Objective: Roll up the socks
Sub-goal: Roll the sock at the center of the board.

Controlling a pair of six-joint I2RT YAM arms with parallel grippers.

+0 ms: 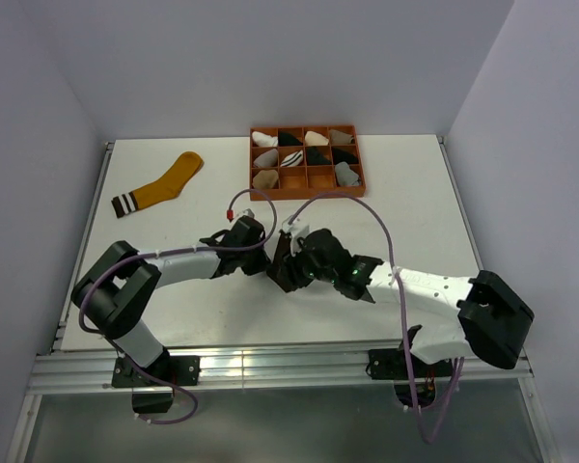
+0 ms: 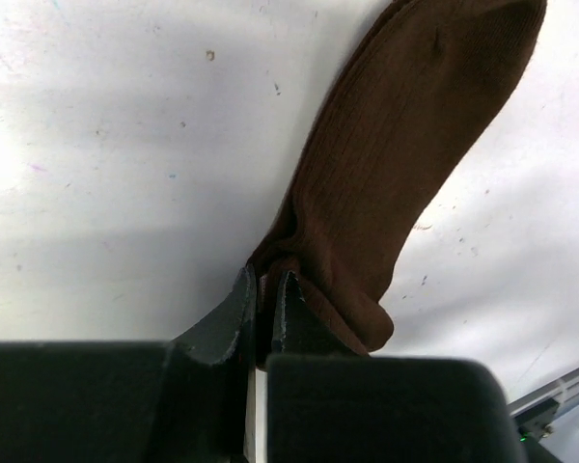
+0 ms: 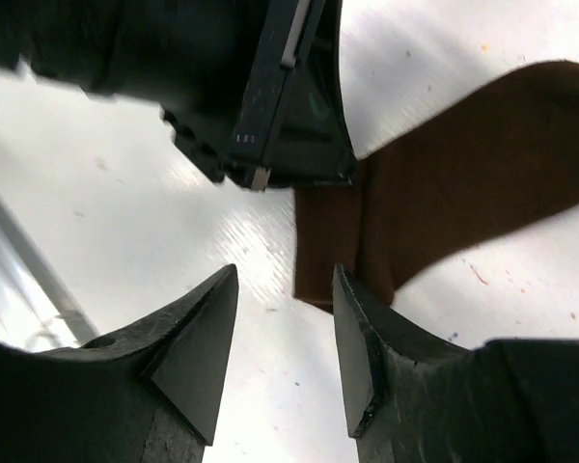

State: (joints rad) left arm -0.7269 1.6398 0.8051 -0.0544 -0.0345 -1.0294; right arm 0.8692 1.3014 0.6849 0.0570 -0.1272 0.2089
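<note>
The left gripper [image 2: 265,304] is pinching one end of the brown sock [image 2: 405,164] between fingers pressed together, while the rest of the sock is lying flat on the table [image 1: 415,193] at mid-table, stretching away from the jaws. The right gripper [image 3: 285,352] is hovering just beside it with its fingers spread, one finger over the sock's edge and the other over bare table. The likeliest trouble is the bite itself: it is taking only a thin edge of fabric, so the sock may be slipping free once a roll starts, or may be dragging across the table instead of turning over on itself. The two grippers are also working very close together, so a small misjudged move could be knocking one against the other, and a right gripper closing from here might be catching only a corner. From above, both wrists are covering the brown sock almost wholly, so its lie is showing only in the wrist views. No striped cuff is showing there, so which end is being held is hard to tell, and the fabric beside the left jaws is bunching in a way that is hard to read. The yellow sock [image 1: 162,185] is lying well apart at the far left, the tray [image 1: 309,195] is sitting at the back, and grey socks are showing in it.
</note>
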